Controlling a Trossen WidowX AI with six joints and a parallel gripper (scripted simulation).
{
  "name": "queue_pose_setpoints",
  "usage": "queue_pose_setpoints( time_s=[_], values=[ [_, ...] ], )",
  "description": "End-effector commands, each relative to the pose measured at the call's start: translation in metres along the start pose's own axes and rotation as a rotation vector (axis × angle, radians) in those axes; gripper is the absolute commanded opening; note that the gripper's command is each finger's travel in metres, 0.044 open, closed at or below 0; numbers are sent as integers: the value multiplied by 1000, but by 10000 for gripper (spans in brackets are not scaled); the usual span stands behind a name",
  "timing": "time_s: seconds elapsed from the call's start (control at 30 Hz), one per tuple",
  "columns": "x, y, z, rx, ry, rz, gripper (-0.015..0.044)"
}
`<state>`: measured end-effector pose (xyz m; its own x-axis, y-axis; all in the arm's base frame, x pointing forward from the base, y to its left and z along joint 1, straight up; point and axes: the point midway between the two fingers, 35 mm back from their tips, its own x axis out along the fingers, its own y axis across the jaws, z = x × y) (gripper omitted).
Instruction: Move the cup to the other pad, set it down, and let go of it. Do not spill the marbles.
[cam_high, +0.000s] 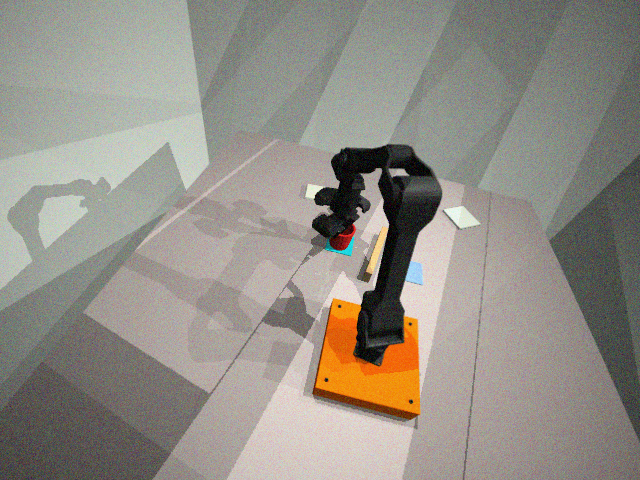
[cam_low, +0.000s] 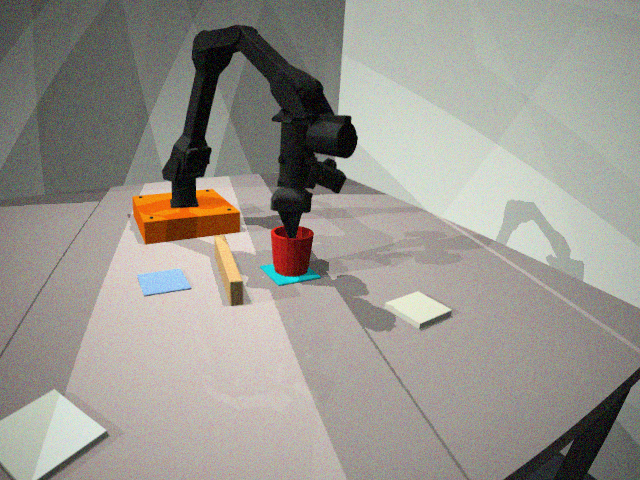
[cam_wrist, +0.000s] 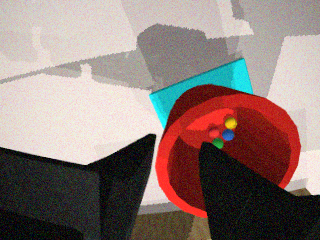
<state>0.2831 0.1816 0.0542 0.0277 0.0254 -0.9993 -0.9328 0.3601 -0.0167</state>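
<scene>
The red cup (cam_high: 341, 240) (cam_low: 292, 257) (cam_wrist: 162, 165) stands upright on the cyan pad (cam_high: 346, 252) (cam_low: 279, 279) (cam_wrist: 240, 75). Several marbles, including a blue marble (cam_wrist: 228, 135), lie inside the cup. My gripper (cam_high: 338, 232) (cam_low: 292, 235) (cam_wrist: 178, 145) is partly open at the cup's rim. One finger reaches into the cup and the other is outside it; in the wrist view there is a gap between the outer finger and the wall. The blue pad (cam_high: 415, 273) (cam_low: 164, 282) lies bare beyond the wooden bar.
The wooden bar (cam_high: 376, 253) (cam_low: 227, 268) stands between the two pads. A pale tile (cam_high: 313, 191) (cam_low: 418, 308) lies near the cyan pad, and another pale tile (cam_high: 461, 217) (cam_low: 51, 434) lies farther off on the blue pad's side. The arm rises from an orange base (cam_high: 372, 395) (cam_low: 191, 227).
</scene>
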Motion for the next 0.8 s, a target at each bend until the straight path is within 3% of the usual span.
queue_pose_setpoints(
  time_s=[0.0, 0.7, 0.77],
  values=[
    [-6, -1, 1, 1, -1, -2, 128],
    [-36, 0, 0, 3, 2, 0, 128],
    [-32, 0, 0, 0, 3, 2, 180]
  ],
)
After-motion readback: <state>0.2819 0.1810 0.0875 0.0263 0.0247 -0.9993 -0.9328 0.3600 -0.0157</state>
